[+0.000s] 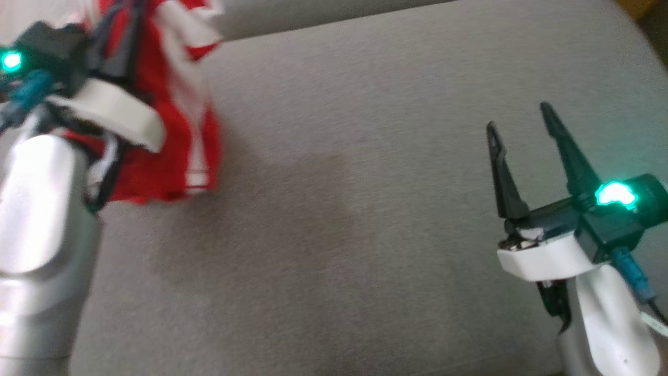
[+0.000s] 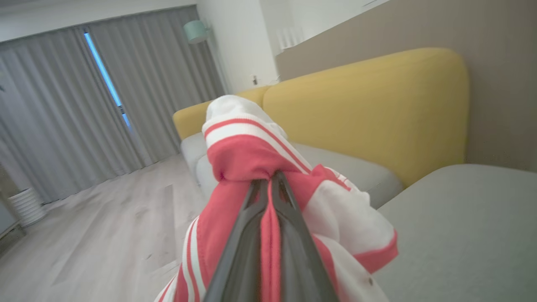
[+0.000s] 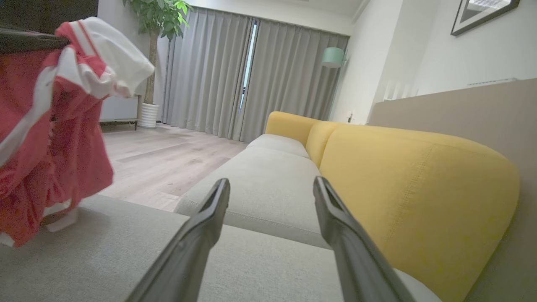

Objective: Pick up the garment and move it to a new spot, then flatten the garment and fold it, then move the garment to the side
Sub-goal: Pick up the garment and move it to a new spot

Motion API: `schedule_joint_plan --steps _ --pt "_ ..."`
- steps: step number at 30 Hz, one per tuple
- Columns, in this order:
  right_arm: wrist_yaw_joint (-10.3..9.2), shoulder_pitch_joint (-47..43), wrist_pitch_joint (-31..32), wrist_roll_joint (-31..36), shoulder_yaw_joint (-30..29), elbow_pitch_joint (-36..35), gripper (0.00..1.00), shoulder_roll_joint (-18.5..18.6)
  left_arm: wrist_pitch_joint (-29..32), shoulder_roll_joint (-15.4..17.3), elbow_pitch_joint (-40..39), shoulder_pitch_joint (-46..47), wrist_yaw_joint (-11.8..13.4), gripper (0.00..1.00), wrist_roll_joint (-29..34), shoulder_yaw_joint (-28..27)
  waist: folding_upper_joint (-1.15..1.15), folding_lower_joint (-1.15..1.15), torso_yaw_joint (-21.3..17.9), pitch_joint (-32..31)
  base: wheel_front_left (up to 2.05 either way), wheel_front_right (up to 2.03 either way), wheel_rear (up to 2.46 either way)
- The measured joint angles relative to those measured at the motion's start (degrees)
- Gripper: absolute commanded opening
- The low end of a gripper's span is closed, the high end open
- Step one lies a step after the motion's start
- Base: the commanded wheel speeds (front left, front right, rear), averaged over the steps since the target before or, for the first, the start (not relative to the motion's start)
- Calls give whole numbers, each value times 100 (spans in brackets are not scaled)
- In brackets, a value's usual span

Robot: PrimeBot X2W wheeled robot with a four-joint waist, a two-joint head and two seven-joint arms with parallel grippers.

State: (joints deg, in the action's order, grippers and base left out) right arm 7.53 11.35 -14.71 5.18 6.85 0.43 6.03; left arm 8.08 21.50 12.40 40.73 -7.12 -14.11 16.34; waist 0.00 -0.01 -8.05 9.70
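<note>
Nearest, at the right, the right gripper (image 1: 518, 117) hovers over the grey seat cushion (image 1: 365, 219) with its jaws spread wide and nothing between them. At the near left the left arm reaches up and away. The left gripper (image 2: 272, 178) has its jaws pressed together on a bunched fold of the garment (image 1: 177, 151), which hangs from them in a red-and-white clump at the far left of the cushion. Whether its lowest edge touches the fabric I cannot tell.

This looks like the first step, lifting the garment and carrying it to a new spot. The next move calls for bringing it over the bare middle of the cushion, lowering it and letting the left gripper release it, though it is too crumpled to lie flat on its own.

The cushion is broad, matte and slightly soft. Beyond it stand a yellow backrest (image 3: 402, 184), a pale wood floor (image 3: 159, 155), a potted plant (image 3: 157, 12), a mint lamp (image 3: 333, 56) and grey curtains (image 3: 209, 75).
</note>
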Motion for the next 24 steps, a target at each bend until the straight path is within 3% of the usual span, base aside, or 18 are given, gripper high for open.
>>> schedule_joint_plan --steps 8,17,18,19,24 --pt "0 -144 0 -18 89 5 100 -71 -12 -387 23 165 -29 0 -344 790 0 0 -570 -216 0 0 0" --pt "0 -138 0 -81 226 -5 100 -212 -739 -1080 1505 -166 -46 3 -580 2113 0 2 -995 309 0 0 0" --pt "0 -137 0 -101 225 -5 100 -214 -910 -1120 1691 -276 -46 45 -545 2261 0 2 -1021 379 0 0 0" --pt "0 -132 0 -115 222 -5 100 -225 -1023 -1167 1866 -375 -46 100 -523 2371 0 2 -1042 441 0 0 0" --pt "0 -135 0 -112 102 29 100 -257 -1707 -1575 2306 -572 -5 100 -498 2591 0 2 -923 570 0 0 0"
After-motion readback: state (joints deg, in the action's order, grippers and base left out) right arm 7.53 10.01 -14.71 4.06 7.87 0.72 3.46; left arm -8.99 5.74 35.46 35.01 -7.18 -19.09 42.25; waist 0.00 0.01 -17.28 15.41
